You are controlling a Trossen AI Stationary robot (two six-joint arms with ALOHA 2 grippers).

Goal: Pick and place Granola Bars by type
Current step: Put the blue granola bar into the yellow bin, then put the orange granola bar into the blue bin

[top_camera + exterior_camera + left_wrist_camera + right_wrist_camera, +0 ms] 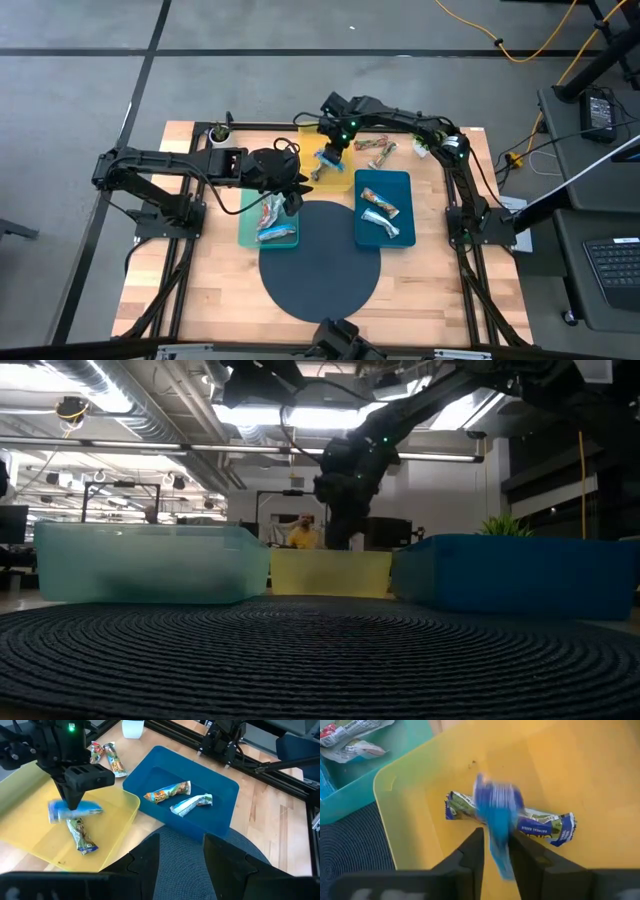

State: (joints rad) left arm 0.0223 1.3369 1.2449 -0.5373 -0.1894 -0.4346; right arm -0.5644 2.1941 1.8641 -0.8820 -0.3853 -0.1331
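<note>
Seen from above, a wooden table (200, 290) carries a round dark mat (320, 270) with three shallow trays at its far edge. The teal tray (245, 232) on the left holds a few wrapped granola bars (272, 215). The blue tray (403, 185) on the right holds two: an orange-brown bar (380, 203) and a silver bar (381, 223). The yellow tray (340, 182) sits behind and between them, with the right gripper (329, 160) directly over it. Two more multicoloured bars (374, 150) lie loose on the wood just beyond the blue tray. The left gripper (292, 200) hangs at the teal tray's inner edge. From table height, the three trays stand in a row, teal, yellow, blue, their contents hidden by their walls, with the right arm coming down behind the yellow one. In the left wrist view, the left gripper's fingers (145, 860) stand apart with nothing between them; beyond, the right gripper is over the yellow tray with a blurred blue-white bar (75, 811) at its tips, above a green-brown bar (81, 836) lying on the tray floor. In the right wrist view, the blue-white bar (497, 817) is blurred, its lower end between the right gripper's slightly parted fingers (470, 852), crossing over the green-brown bar; whether they grip it I cannot tell.
</note>
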